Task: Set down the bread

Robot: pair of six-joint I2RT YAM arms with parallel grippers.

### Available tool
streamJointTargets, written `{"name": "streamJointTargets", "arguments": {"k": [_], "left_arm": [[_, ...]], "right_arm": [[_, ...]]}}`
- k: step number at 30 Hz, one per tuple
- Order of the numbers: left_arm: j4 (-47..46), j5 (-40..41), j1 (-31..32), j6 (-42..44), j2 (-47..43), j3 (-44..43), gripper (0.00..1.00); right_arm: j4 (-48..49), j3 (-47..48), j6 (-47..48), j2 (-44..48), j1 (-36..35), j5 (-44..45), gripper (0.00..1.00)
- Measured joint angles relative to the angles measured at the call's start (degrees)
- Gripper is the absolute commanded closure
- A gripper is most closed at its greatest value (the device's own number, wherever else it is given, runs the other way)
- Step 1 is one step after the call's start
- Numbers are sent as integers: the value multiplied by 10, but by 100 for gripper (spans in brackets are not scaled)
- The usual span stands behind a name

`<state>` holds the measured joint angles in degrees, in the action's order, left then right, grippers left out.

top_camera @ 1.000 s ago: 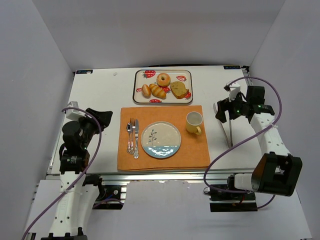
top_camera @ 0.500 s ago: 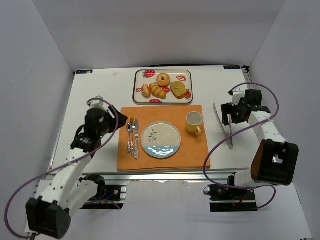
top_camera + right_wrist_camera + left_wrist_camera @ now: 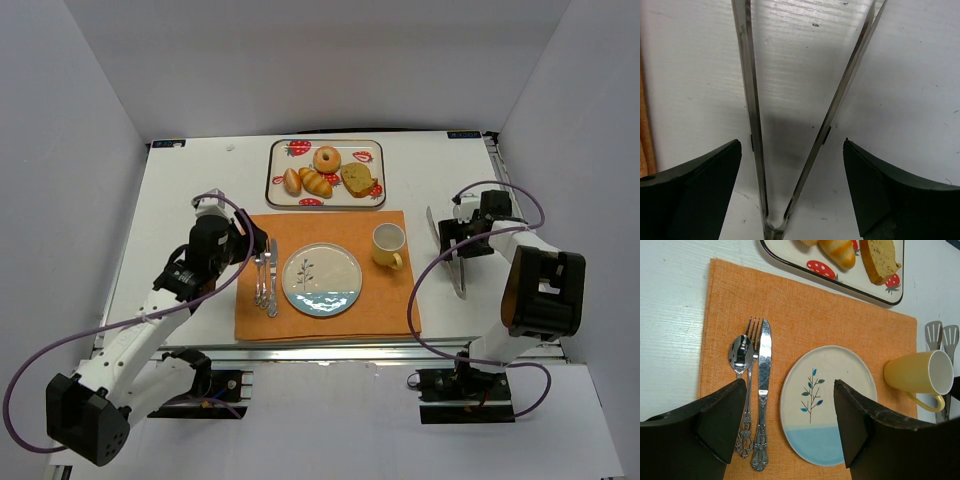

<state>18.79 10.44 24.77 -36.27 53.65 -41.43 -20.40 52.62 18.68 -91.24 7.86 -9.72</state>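
Breads lie on a strawberry-print tray (image 3: 279, 160) at the back: a donut (image 3: 327, 158), a croissant (image 3: 316, 182), a small roll (image 3: 292, 181) and a cake slice (image 3: 357, 179). A blue and white plate (image 3: 321, 280) sits empty on the orange placemat (image 3: 390, 300); it also shows in the left wrist view (image 3: 840, 405). My left gripper (image 3: 250, 243) is open above the placemat's left side, its jaws either side of the cutlery. My right gripper (image 3: 455, 243) is open low over metal tongs (image 3: 457, 268), whose two arms (image 3: 752, 125) lie between my fingers.
A fork, knife (image 3: 761, 390) and spoon (image 3: 740, 352) lie left of the plate. A yellow mug (image 3: 389, 245) stands right of the plate, also in the left wrist view (image 3: 925, 375). The tongs' tips (image 3: 940, 335) show beyond the mug.
My left arm has moved from just left of the placemat to over it by the cutlery. My right gripper has come down and in over the tongs.
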Motion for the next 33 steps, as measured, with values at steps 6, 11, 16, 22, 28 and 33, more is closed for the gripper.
{"name": "streamJointTargets", "arguments": {"k": [6, 11, 16, 22, 28, 33], "left_arm": [[3, 19, 0, -13, -30, 6, 20], [4, 28, 0, -22, -59, 14, 20], [7, 36, 0, -27, -69, 16, 19], [10, 41, 0, -32, -84, 16, 19], [12, 45, 0, -37, -104, 16, 19], [13, 52, 0, -38, -127, 16, 19]], "right_arm": [[25, 0, -7, -27, 0, 9, 24], [43, -9, -8, -32, 0, 15, 38], [60, -9, -9, -39, 0, 19, 55], [80, -16, -1, -38, 1, 20, 80], [55, -18, 20, -21, 1, -11, 85], [-4, 27, 51, 38, 1, -85, 70]]}}
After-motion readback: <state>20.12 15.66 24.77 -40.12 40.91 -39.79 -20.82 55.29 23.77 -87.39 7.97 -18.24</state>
